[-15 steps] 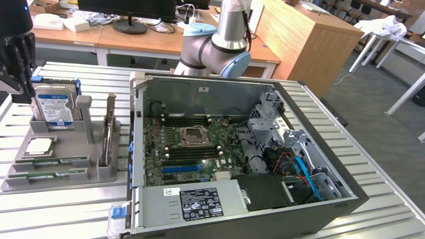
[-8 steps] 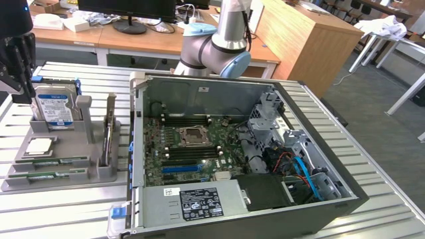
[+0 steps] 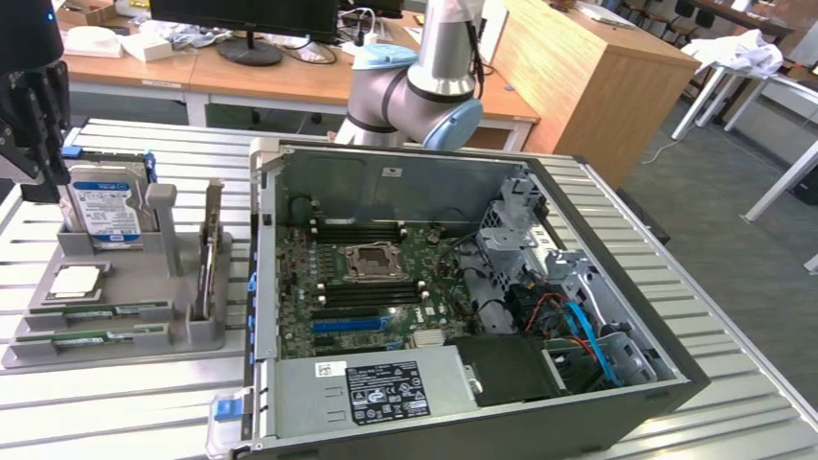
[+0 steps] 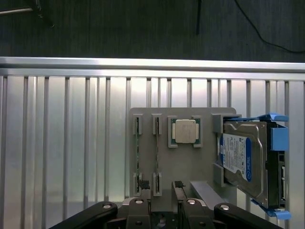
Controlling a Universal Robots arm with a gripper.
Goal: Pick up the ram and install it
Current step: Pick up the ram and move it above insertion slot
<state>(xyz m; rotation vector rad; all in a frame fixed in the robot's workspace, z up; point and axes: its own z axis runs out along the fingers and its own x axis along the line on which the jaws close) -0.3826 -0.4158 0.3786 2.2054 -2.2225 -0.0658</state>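
While the gripper is held above the grey holder with its claw released and nothing grasped, the ram is seen lying in a holder slot, a second ram strip just beside it. The processor is seated next to these slots and the hard drive is stood on edge beyond it, both untouched. The open computer case is set on the slatted table at the exterior view's right of the holder.

Table of ribbed pale metal with a soft sheen. Matt grey plastic tray holds a shiny metal hard drive and a green circuit-board ram.
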